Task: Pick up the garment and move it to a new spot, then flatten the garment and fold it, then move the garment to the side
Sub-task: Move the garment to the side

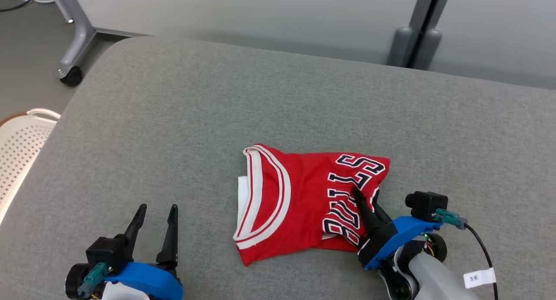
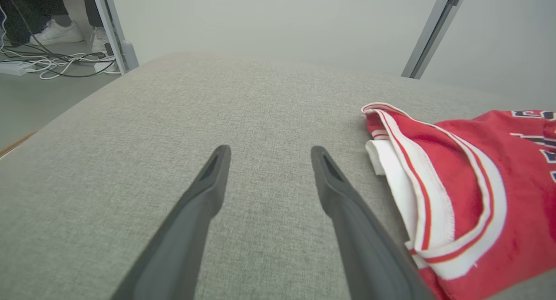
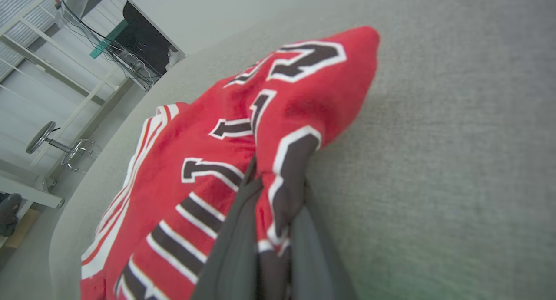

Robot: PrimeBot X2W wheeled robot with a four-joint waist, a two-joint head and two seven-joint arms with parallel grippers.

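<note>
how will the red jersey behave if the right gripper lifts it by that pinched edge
Probably floppy: the jersey bunches and drapes around the shut right gripper. Likely light, being thin fabric. It may unfold as it rises, since its folded layers lie loose.

Blue-bodied left gripper (image 1: 158, 208) and right gripper (image 1: 364, 199), long dark tapered fingers (image 1: 170, 235), teal connectors (image 1: 449, 217), black cable (image 1: 482, 248), white tag (image 1: 479, 277)

Head overhead, 2 wrists low; all share jersey (image 1: 299, 204).

Garment (image 1: 299, 200): red sleeveless jersey w/ white-striped trim, black-white lettering. Folded to rough rectangle, lying centre-right on grey padded surface (image 1: 173, 117); lettered right edge bunched, slightly lifted.
</note>
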